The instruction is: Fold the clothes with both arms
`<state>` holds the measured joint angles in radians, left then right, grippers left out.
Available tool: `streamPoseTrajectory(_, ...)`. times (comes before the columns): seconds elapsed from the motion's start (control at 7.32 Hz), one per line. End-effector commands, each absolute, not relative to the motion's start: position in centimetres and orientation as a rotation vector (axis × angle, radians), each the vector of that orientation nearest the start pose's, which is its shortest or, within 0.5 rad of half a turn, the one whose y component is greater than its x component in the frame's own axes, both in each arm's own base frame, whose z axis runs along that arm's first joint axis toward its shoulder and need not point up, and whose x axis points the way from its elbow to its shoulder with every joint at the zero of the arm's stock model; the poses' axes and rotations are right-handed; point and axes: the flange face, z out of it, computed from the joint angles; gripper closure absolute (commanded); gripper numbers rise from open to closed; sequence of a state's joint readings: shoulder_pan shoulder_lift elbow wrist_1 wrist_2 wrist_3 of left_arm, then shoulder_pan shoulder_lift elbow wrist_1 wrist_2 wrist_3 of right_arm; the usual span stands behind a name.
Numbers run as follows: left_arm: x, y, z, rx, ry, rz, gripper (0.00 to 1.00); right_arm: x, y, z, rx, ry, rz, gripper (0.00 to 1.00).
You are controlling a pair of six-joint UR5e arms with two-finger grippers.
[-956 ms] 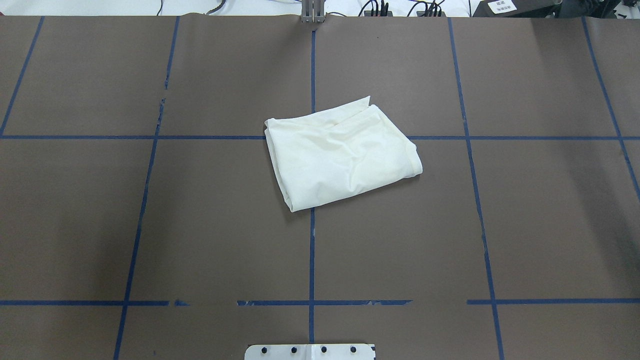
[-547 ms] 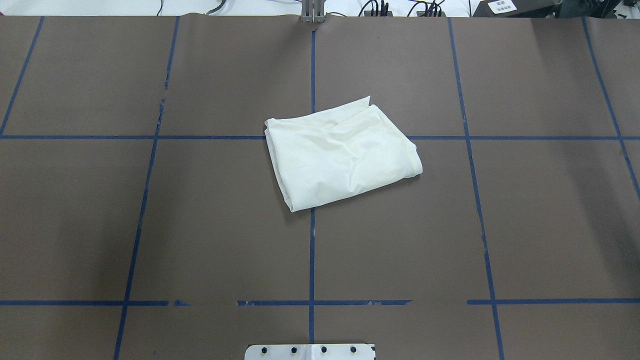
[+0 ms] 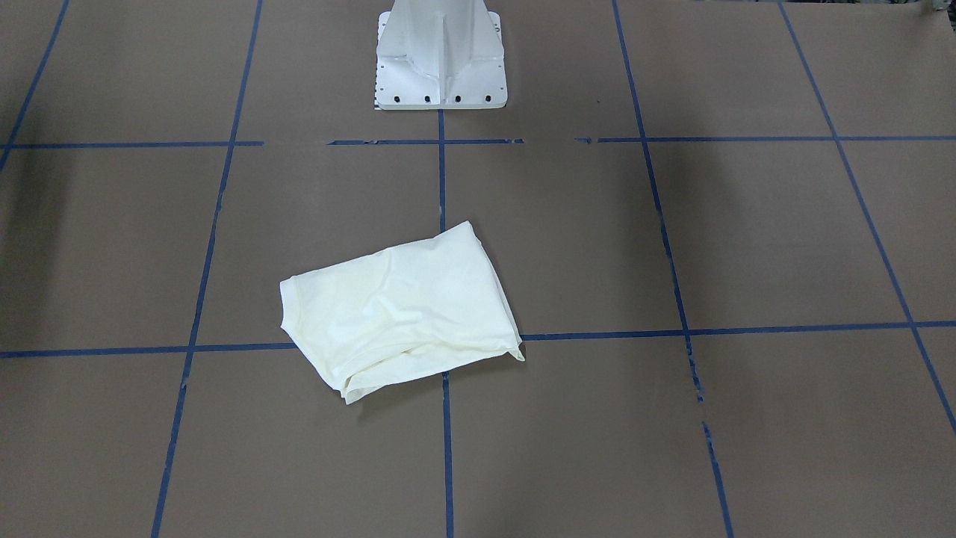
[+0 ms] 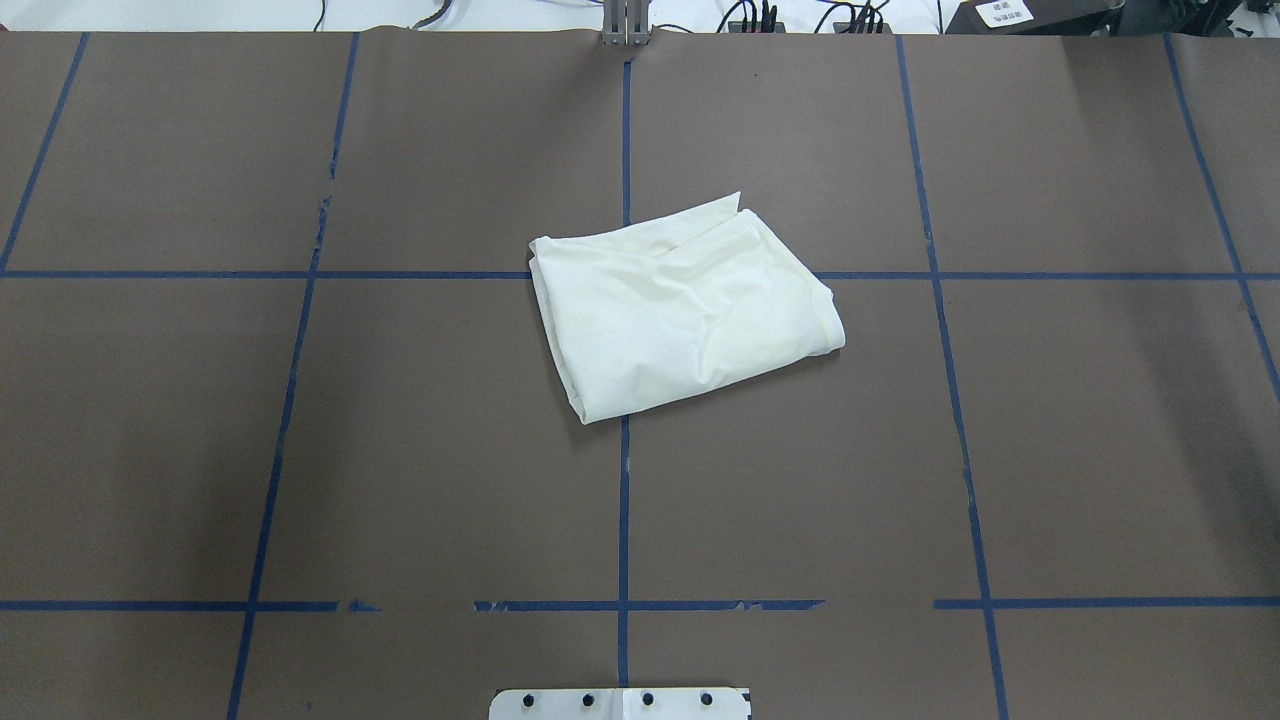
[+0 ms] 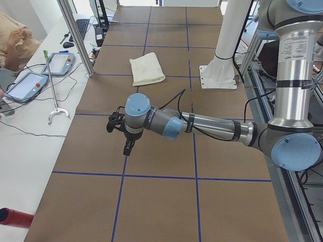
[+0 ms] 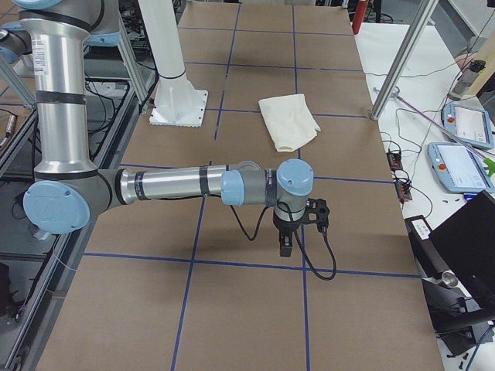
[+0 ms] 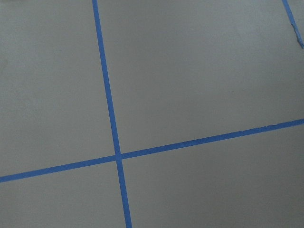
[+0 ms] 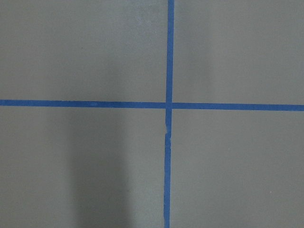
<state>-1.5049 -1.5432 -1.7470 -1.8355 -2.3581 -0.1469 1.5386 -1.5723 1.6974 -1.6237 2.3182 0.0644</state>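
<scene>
The shirt point(image 4: 680, 315) lies folded small at the table's point(image 4: 300, 450) middle. My left arm point(image 5: 202, 123) and right arm point(image 6: 178, 184) hang well apart from it, and I cannot tell how their jaws stand. Folding looks finished to me; next I'd just check the edges.

Nothing legible shows: the white label point(image 4: 1003, 12) beyond the counter's point(image 4: 450, 150) far edge, the small lettering on the left arm's point(image 5: 295, 60) upright tube and the white sticker point(image 6: 418, 227) off the counter's side all carry print too small to read.
</scene>
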Motion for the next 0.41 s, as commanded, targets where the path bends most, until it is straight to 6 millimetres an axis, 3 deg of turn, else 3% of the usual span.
streamPoseTrajectory(0.0, -2.9, -50.1, 54.6, 0.333, 0.817, 0.100, 0.00, 5.0, -49.7, 59.3, 0.056, -0.746, -0.001, 0.00)
streamPoseTrajectory(0.27, -3.0, -50.1, 54.3, 0.407, 0.819, 0.127, 0.00, 4.9, -49.7, 58.0, 0.078, -0.747, -0.008, 0.00)
